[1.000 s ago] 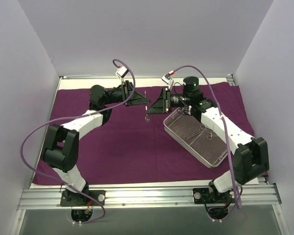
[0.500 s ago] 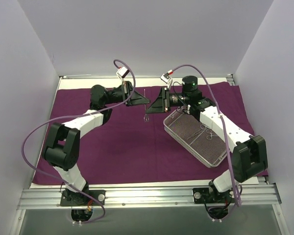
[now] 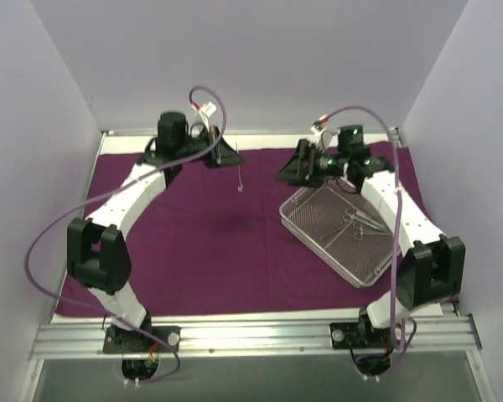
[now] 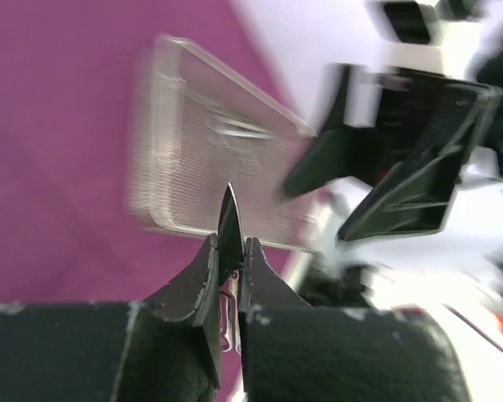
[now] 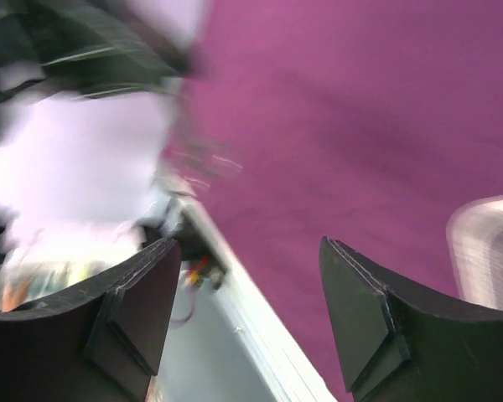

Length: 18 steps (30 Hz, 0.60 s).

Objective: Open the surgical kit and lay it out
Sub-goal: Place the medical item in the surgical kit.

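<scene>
The dark purple cloth (image 3: 201,243) lies spread flat over the table. On its right side sits the silver wire-mesh tray (image 3: 318,213), with scissor-handled instruments (image 3: 357,221) inside it. My left gripper (image 3: 228,156) is raised over the back of the cloth and shut on a slim silver instrument (image 3: 239,179), which hangs down from it. The left wrist view shows that instrument (image 4: 229,219) pinched between the fingers of the left gripper (image 4: 228,251). My right gripper (image 3: 288,172) hovers by the tray's far corner. In the right wrist view this gripper (image 5: 247,285) is open and empty.
White walls close in the back and both sides. A pale strip of table (image 3: 260,141) shows beyond the cloth's far edge. The metal rail (image 3: 251,335) carrying the arm bases runs along the near edge. Purple cables loop over both arms.
The right gripper opened and drew back to the right, letting go of the slim instrument. The left gripper shut on it and swung away to the left and back.
</scene>
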Each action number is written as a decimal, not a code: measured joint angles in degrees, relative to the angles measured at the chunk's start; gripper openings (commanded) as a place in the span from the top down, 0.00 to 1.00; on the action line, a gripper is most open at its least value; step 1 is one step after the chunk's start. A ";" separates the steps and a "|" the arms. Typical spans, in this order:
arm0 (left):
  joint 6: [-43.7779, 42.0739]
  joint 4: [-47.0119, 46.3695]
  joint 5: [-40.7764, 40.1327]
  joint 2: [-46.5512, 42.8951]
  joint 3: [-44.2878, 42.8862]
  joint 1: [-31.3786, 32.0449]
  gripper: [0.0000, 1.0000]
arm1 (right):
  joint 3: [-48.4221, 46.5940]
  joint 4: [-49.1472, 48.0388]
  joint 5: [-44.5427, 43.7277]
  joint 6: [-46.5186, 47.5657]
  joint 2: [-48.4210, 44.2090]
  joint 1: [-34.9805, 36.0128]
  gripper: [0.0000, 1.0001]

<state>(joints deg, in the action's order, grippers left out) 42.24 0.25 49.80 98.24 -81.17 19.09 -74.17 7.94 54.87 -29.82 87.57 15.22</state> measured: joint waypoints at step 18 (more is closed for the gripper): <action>-24.35 58.21 -45.03 34.25 -46.99 3.08 0.98 | -9.29 39.54 -46.66 8.13 -4.79 -5.55 0.32</action>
<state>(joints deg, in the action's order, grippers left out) 17.89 58.46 4.78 132.49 -128.16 22.17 -83.46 47.48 8.21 -21.69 82.78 9.67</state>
